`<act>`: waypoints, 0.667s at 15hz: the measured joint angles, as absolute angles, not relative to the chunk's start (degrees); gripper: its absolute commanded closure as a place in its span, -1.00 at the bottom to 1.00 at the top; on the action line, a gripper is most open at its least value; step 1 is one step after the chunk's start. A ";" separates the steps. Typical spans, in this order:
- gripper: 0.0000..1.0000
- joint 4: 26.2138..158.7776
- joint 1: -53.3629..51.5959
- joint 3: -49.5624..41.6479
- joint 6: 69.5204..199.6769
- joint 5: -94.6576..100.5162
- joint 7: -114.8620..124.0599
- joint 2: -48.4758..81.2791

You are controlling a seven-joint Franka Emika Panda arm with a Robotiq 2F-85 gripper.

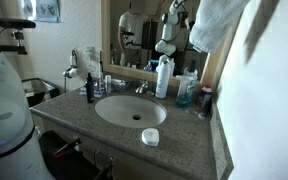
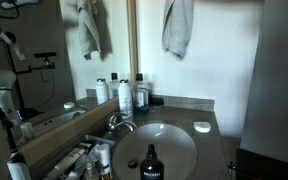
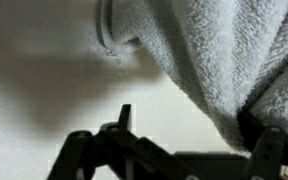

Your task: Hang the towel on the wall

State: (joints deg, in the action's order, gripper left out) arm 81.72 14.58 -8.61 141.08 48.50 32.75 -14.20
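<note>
The two dark fingers [image 3: 76, 150] of the gripper [image 3: 174, 150] are seen spread apart in the wrist view, with bare wall [image 3: 44, 90] visible between them. Nothing is gripped, although one finger is met by the lower folds of the towel [image 3: 214, 50]; whether cloth and finger touch cannot be told. The towel is draped down the wall from the top of that view.

In an exterior view the towel [image 2: 177, 25] is shown hanging high on the off-white wall [image 2: 214, 60], just beside the wooden frame [image 2: 131, 40] of the mirror [image 2: 44, 50]. Below it, bottles [image 2: 126, 95] are ranged behind the sink [image 2: 189, 140], and a small white soap dish [image 2: 201, 127] is set on the countertop [image 2: 219, 150].
</note>
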 measured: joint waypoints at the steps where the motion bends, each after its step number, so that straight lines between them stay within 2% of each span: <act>1: -1.00 81.75 14.50 -8.73 139.65 47.18 32.49 -14.20; 10: -1.00 81.33 14.52 -9.72 126.72 25.50 20.04 -14.24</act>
State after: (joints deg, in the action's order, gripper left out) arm 81.33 14.52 -9.72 126.72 25.50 20.04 -14.24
